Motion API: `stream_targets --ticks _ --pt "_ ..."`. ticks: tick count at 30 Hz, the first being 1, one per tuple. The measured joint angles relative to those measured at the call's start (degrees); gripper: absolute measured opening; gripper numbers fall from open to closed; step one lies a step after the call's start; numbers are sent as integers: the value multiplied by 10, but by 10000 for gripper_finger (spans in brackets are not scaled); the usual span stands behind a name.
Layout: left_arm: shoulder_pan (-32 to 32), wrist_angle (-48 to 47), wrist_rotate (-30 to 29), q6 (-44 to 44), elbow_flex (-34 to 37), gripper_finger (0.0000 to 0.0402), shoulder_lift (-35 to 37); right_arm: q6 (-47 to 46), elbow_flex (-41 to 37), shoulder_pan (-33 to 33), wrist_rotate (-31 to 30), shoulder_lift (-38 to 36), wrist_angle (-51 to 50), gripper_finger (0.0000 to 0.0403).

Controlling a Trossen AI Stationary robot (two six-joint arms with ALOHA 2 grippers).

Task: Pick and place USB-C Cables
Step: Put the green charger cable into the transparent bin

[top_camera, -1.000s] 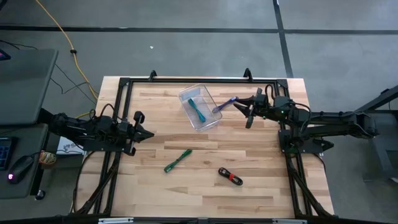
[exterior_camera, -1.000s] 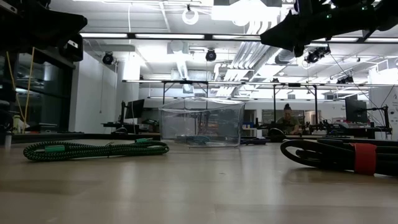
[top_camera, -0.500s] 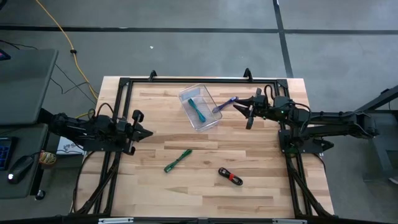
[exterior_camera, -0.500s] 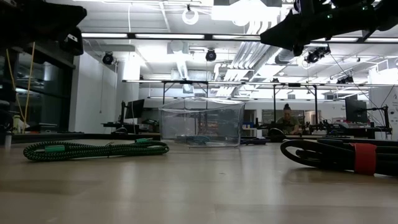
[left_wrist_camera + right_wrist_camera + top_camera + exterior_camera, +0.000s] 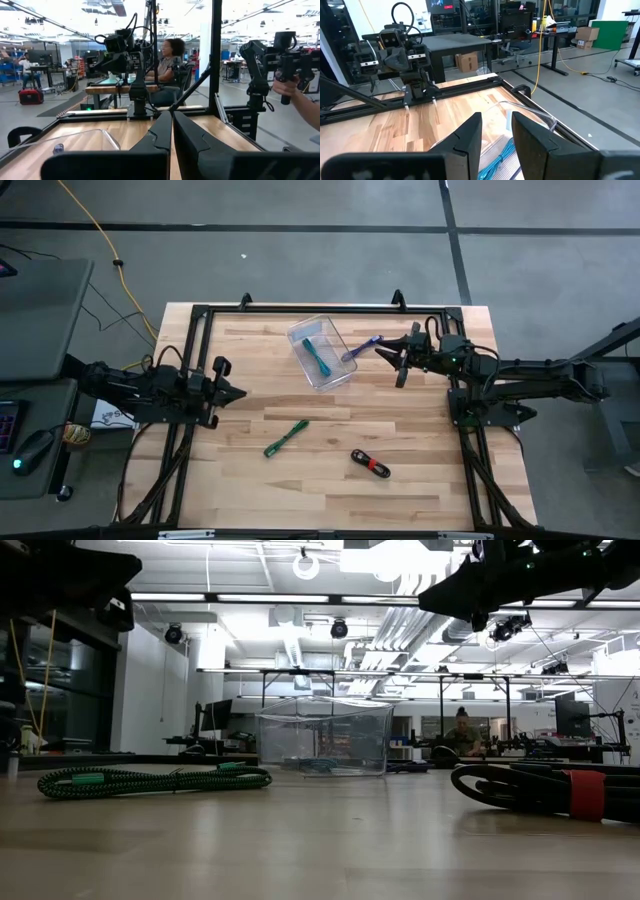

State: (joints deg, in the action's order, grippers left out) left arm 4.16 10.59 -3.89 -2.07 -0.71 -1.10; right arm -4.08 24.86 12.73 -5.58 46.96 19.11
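A clear bin (image 5: 320, 350) stands at the table's far middle with the teal cable (image 5: 317, 356) lying inside. The purple cable (image 5: 360, 348) leans over the bin's right rim, its outer end sticking out toward my right gripper (image 5: 384, 348). That gripper is open just right of the bin, and its fingertips stand beside that end. In the right wrist view (image 5: 496, 135) the teal cable (image 5: 501, 159) shows between the fingers. The green cable (image 5: 286, 437) and the black cable with a red band (image 5: 370, 464) lie flat on the near table. My left gripper (image 5: 236, 393) is shut and empty at the left.
Black frame rails (image 5: 300, 308) run round the table's edges. The bare wood (image 5: 330, 410) lies between the bin and the two near cables. Beyond the table, the left wrist view shows a seated person (image 5: 170, 55) and a hand (image 5: 292, 92) on a device.
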Motion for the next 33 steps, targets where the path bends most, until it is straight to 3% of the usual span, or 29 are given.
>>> stream_targets --ticks 8,15,24,29,33 --pt "0 0 -64 44 0 8 0 -30 0 0 0 0 0 99" --pt "0 87 -78 65 0 61 -36 -34 0 0 0 0 0 99" --pt "0 217 -79 93 -29 158 -246 -49 0 0 0 0 0 99" --pt "7 211 -100 114 -109 187 -393 -49 0 0 0 0 0 99" --pt "27 127 -120 143 -192 191 -487 -49 0 0 0 0 -8 99"
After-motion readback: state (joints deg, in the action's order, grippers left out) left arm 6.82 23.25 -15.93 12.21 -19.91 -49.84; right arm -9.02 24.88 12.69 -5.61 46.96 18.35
